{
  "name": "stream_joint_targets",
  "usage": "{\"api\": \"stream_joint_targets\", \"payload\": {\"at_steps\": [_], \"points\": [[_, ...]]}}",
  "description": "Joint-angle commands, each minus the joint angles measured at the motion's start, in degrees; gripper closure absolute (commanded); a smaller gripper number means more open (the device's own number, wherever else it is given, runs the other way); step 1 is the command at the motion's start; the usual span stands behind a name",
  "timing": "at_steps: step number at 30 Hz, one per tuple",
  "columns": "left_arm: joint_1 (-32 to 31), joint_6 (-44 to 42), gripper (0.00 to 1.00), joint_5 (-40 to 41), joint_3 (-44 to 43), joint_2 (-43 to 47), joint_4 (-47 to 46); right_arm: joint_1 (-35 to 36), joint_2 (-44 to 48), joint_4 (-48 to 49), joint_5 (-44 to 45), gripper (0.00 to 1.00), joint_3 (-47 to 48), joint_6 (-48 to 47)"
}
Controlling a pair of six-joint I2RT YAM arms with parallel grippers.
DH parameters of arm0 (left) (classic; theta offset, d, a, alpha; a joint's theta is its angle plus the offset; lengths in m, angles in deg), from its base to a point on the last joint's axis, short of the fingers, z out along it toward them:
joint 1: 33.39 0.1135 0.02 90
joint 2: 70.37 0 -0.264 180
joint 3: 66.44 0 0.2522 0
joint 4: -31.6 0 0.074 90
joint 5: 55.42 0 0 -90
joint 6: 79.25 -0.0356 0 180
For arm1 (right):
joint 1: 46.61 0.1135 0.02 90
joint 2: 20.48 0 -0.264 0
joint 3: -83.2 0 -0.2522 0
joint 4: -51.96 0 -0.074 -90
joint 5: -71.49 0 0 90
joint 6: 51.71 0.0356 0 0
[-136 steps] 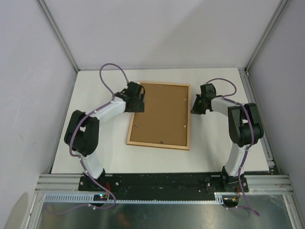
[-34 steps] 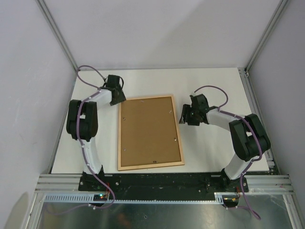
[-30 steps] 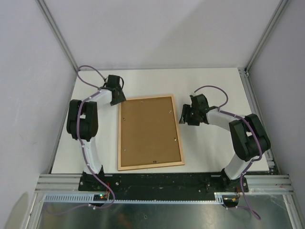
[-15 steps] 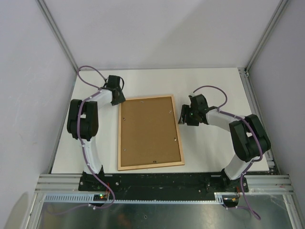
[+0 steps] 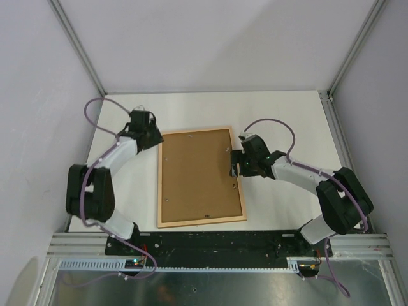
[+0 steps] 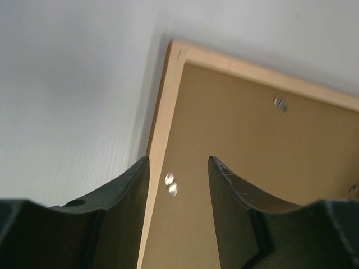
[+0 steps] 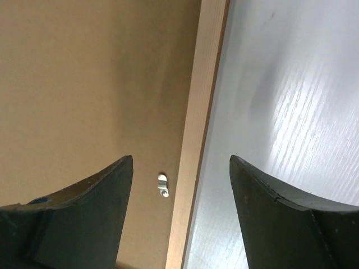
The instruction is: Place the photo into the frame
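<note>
The frame (image 5: pixel 201 221) lies face down mid-table, pale wood rails up, with a brown backing board (image 5: pixel 199 175) set in it. The photo is hidden. My left gripper (image 5: pixel 156 141) hovers at the frame's upper left rail (image 6: pixel 160 129), open, with a small metal clip (image 6: pixel 170 184) showing between its fingers. My right gripper (image 5: pixel 234 164) is at the right rail (image 7: pixel 203 95), open wide, straddling the rail and another clip (image 7: pixel 162 185). Neither gripper holds anything.
White tabletop (image 5: pixel 287 115) surrounds the frame, with grey enclosure walls on three sides. More metal clips dot the backing board (image 6: pixel 258 134), one near the top rail (image 6: pixel 279 103). The arm bases sit along the near edge.
The left gripper has turned at the frame's upper left rail. The right gripper has slid left onto the right rail and opened wider. The frame has stayed put over the last second.
</note>
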Motion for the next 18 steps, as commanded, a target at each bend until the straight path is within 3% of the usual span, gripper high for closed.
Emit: {"api": "stream_joint_targets", "payload": {"at_steps": [1, 9, 18], "points": [[-0.33, 6.42, 0.49, -0.53, 11.37, 10.47, 0.02, 2.65, 2.02, -1.68, 4.69, 0.25, -1.95, -0.79], [-2.36, 10.47, 0.49, 0.50, 25.52, 23.12, -1.40, 5.86, 1.94, -2.50, 7.79, 0.25, -2.91, -0.34], [-6.08, 12.05, 0.52, 2.76, 31.33, 25.90, -2.98, 6.62, 0.78, -2.09, 8.96, 0.26, -4.06, -0.03]]}}
